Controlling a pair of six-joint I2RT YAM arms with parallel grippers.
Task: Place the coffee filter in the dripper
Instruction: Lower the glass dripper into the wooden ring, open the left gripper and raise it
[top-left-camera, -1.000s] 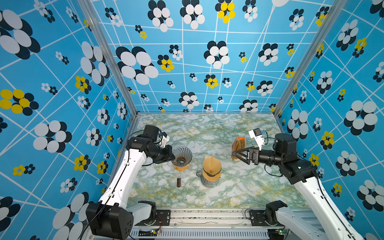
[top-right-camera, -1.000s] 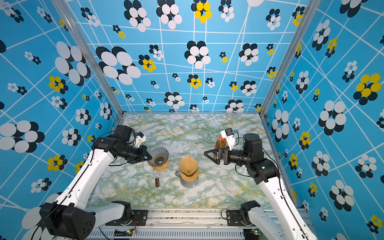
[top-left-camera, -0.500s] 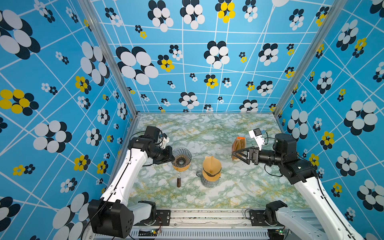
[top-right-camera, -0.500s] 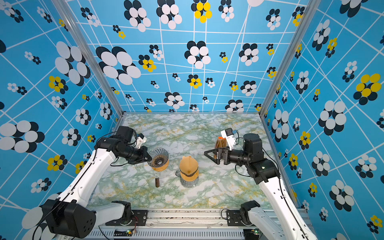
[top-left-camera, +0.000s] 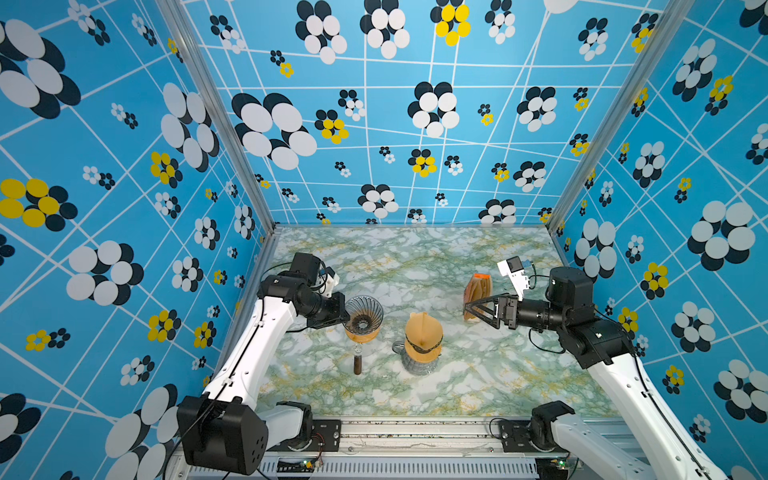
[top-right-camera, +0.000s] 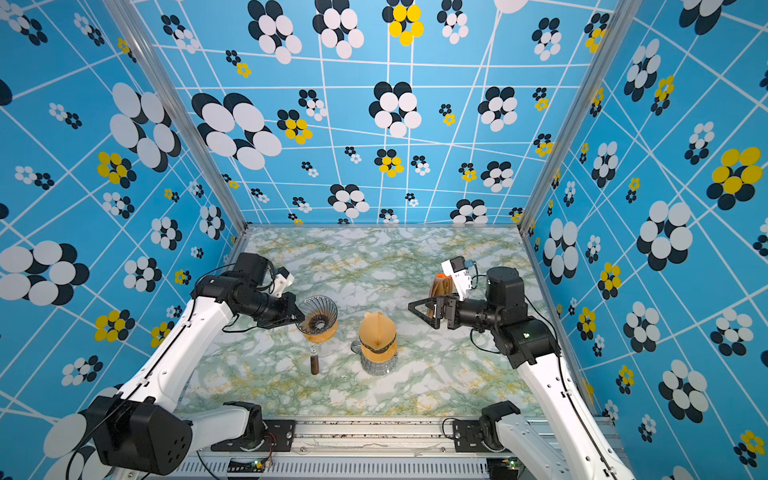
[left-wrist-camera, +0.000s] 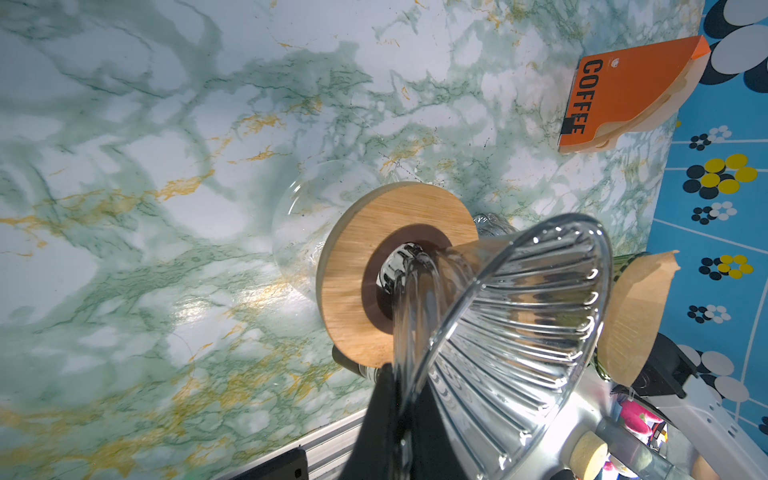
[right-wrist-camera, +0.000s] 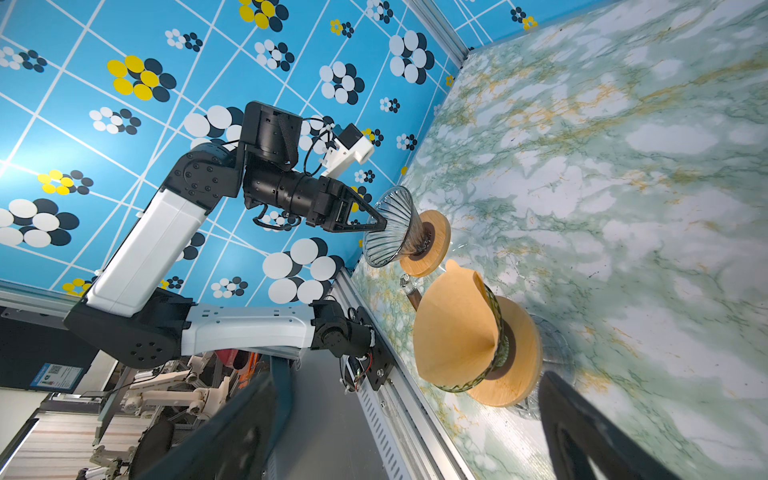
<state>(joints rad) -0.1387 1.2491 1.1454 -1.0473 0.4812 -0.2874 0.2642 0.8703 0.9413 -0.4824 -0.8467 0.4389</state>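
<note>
left wrist: the left end effector (left-wrist-camera: 399, 376) is clamped on the rim of the clear dripper (left-wrist-camera: 519, 316), with a black finger on each side of the ribbed glass wall.
clear dripper: a ribbed glass cone with a round wooden collar (left-wrist-camera: 365, 257), held tilted. a clear glass vessel (left-wrist-camera: 297, 216) sits under the collar; whether they touch cannot be told.
handle: in a top view a brown stick (top-left-camera: 357, 365) points from under the clear dripper toward the near edge.
right end effector (top-left-camera: 467, 307): jaws spread wide and gripping nothing, in the air, aimed toward the middle of the counter (top-left-camera: 415, 257).
filter pack (top-left-camera: 478, 286): orange, marked "coffee", standing just behind the right end effector's tips, well apart from both drippers.
filter (top-left-camera: 423, 330): a brown paper cone seated in the green dripper (right-wrist-camera: 496, 332), rising above its rim. it stands mid-counter between the two end effectors, just beside the clear dripper.
green dripper: upright, on its own wooden collar atop a glass server (top-left-camera: 417, 368).
</note>
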